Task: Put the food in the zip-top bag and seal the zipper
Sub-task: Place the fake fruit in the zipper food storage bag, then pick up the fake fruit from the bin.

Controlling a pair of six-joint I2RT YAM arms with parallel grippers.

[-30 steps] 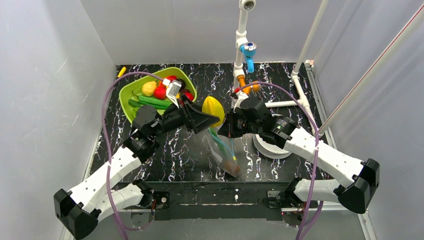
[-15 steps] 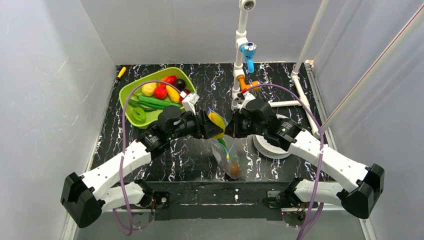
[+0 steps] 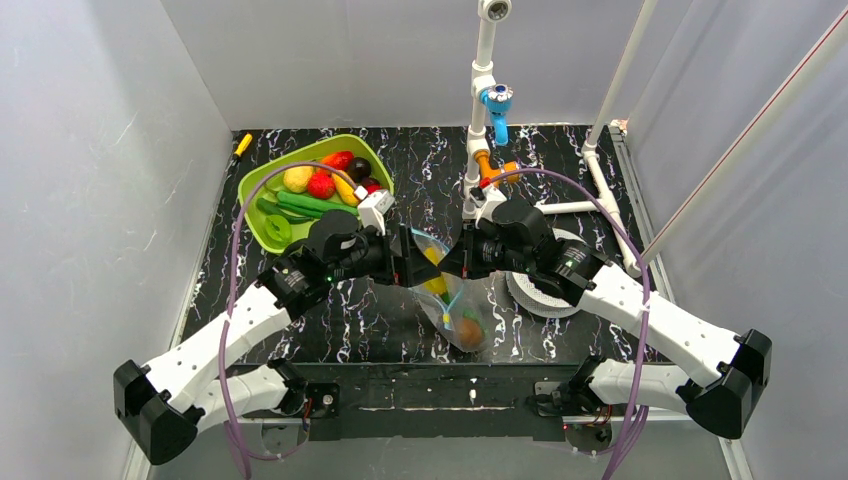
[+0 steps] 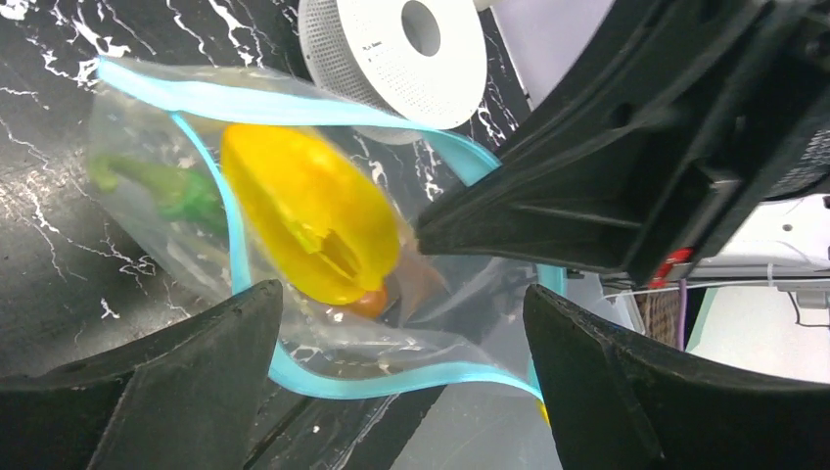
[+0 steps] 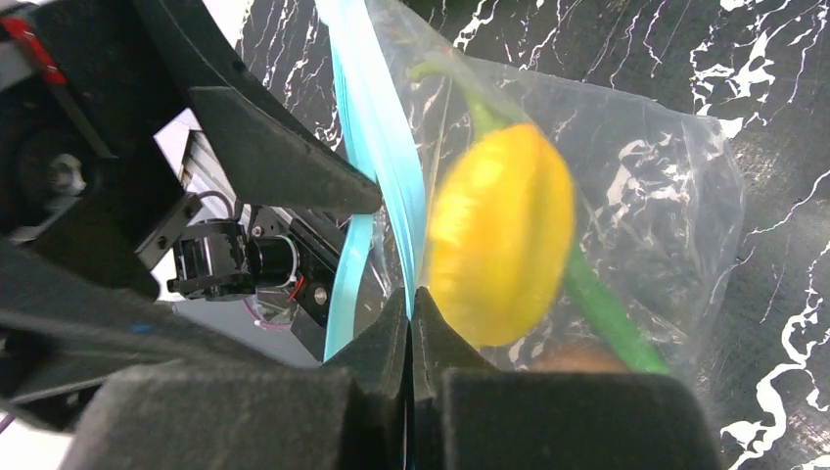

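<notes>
Top external view, item by item.

1. Black white-veined marbled table [image 3: 340, 315], walled by grey panels.
2. Clear crinkly plastic zip-top bag [image 3: 458, 312], hanging mouth-up between the two grippers at the table's middle. Its lower end reaches toward the near edge; whether it rests on the table cannot be told.
3. Light blue zipper [image 4: 377, 384], the strip along the bag's mouth. The mouth gapes in a loop in the left wrist view.
4. Glossy yellow toy pepper [image 4: 308, 225], inside the bag, just below the mouth.
5. Green toy stalk [image 4: 166, 191], inside the bag, beside and beneath the pepper.
6. Small brown toy piece [image 3: 468, 330], at the bag's bottom.
7. Left gripper [image 3: 410, 268], at the bag's mouth. Its jaws stand wide apart with nothing between the pads. The near zipper rim runs between the two fingers [image 4: 176, 382].
8. Right gripper [image 5: 411, 318], with jaws pinched together on the zipper at the mouth's far side, holding the bag up.
9. Lime-green oval tray [image 3: 247, 205], at the far left of the table, well apart from the bag. It holds a yellow-brown piece [image 3: 297, 178], a red piece [image 3: 320, 185], long green pieces [image 3: 305, 203] and a dark purple piece [image 3: 358, 168].
10. White perforated round disc [image 3: 535, 295], on the table under the right arm.
</notes>
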